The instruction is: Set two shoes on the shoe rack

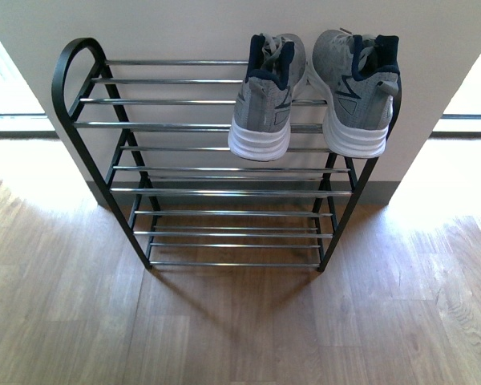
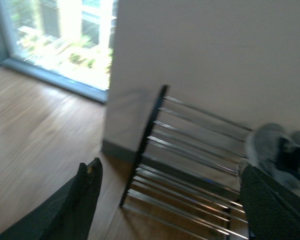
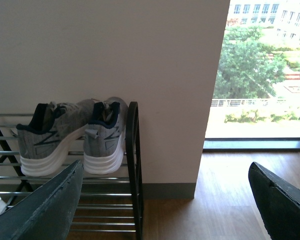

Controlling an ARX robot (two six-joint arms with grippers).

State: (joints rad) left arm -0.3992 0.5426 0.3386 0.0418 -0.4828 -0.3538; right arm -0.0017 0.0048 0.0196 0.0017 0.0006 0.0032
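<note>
While sneakers (image 1: pixel 266 96) sit on the shoe rack (image 1: pixel 184 126) ahead, left pincer (image 2: pixel 175 200) and right pincer (image 3: pixel 162 200) gape empty. Backing straight off should spare their heels.

The shoe rack (image 1: pixel 57 84) is showing a black metal frame with a satin sheen, while its thin bars (image 1: pixel 184 126) are gleaming as polished chrome. The sneakers (image 1: pixel 266 100) are presenting grey knit cloth uppers (matt, finely textured) over smooth white rubbery soles (image 1: pixel 260 146). The floor (image 1: pixel 240 329) is appearing as grained wood with a low gloss; the wall (image 1: pixel 184 28) is reading matt. The fingers (image 2: pixel 270 210) of the left gripper (image 2: pixel 170 166) are wearing a dark, nubbly matt covering.
</note>
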